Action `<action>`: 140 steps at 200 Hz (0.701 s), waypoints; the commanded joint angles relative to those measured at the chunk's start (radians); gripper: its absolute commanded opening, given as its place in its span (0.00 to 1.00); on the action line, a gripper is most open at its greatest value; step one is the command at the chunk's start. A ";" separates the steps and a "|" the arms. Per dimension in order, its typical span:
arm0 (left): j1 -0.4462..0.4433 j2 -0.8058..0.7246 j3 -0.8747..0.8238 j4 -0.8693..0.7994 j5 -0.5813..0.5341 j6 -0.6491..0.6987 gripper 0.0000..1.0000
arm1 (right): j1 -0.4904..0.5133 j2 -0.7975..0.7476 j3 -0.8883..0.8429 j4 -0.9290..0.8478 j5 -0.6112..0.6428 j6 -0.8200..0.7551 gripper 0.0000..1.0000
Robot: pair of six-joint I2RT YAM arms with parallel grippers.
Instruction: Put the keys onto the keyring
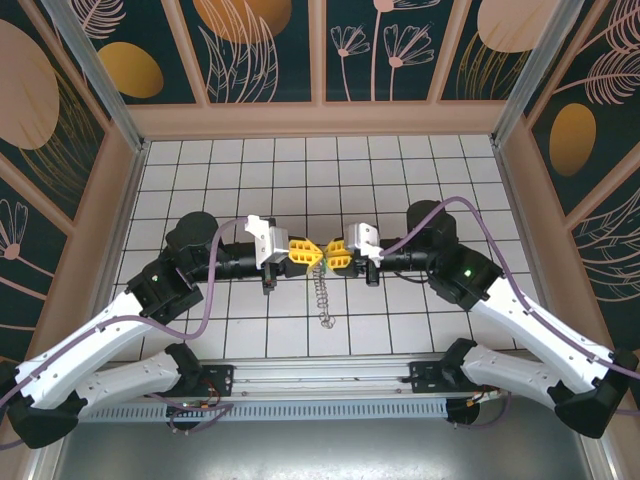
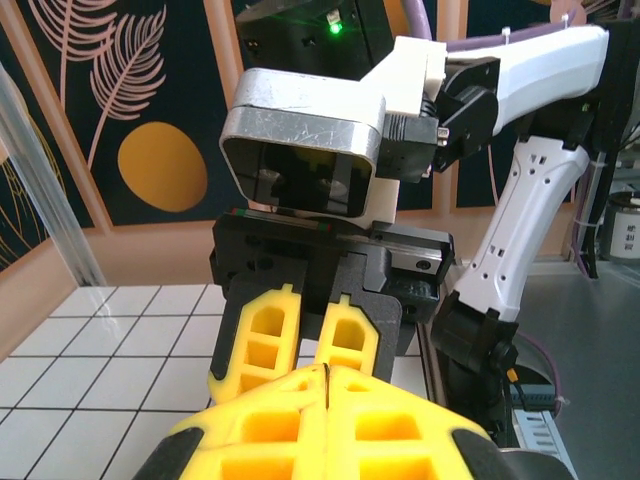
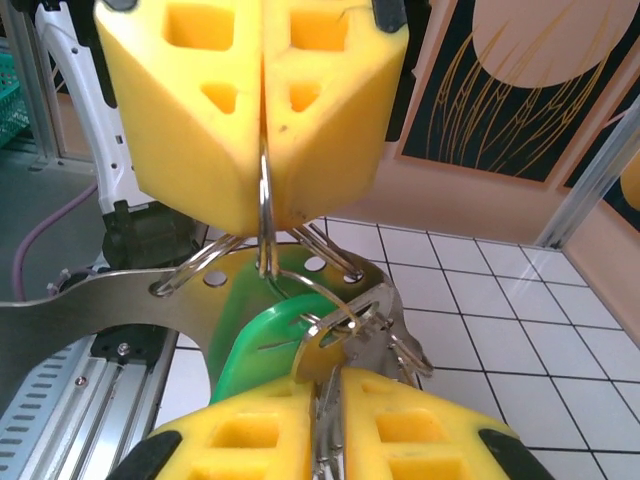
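My two grippers meet tip to tip over the middle of the tiled floor. The left gripper [image 1: 311,252] [image 2: 326,372] is shut on a thin wire ring of the keyring [image 3: 264,205], which shows as a dark line between its pads. The keyring's grey chain [image 1: 320,295] hangs down to the floor. The right gripper [image 1: 329,256] [image 3: 326,388] is part open around the keys: a silver key head [image 3: 345,335] with a bright green piece [image 3: 258,340] beside it. The ring's wire passes through the silver key's hole.
A flat grey metal plate [image 3: 110,300] with small holes and several wire rings hangs between the grippers. The white tiled floor [image 1: 250,170] is boxed in by low tan walls [image 1: 320,120]. A metal rail [image 1: 320,385] runs along the near edge by the arm bases.
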 commanded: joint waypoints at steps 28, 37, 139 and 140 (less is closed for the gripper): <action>-0.005 -0.023 -0.007 0.106 0.035 -0.025 0.00 | 0.004 -0.076 -0.034 0.043 0.031 0.054 0.27; -0.003 -0.024 -0.007 0.103 0.050 -0.023 0.00 | 0.004 -0.095 -0.039 0.041 0.045 0.062 0.28; -0.004 -0.026 0.001 0.104 0.131 -0.039 0.00 | 0.007 -0.080 0.028 0.073 -0.057 0.078 0.31; -0.004 -0.026 0.001 0.103 0.131 -0.037 0.00 | 0.007 -0.079 0.028 0.073 -0.058 0.079 0.31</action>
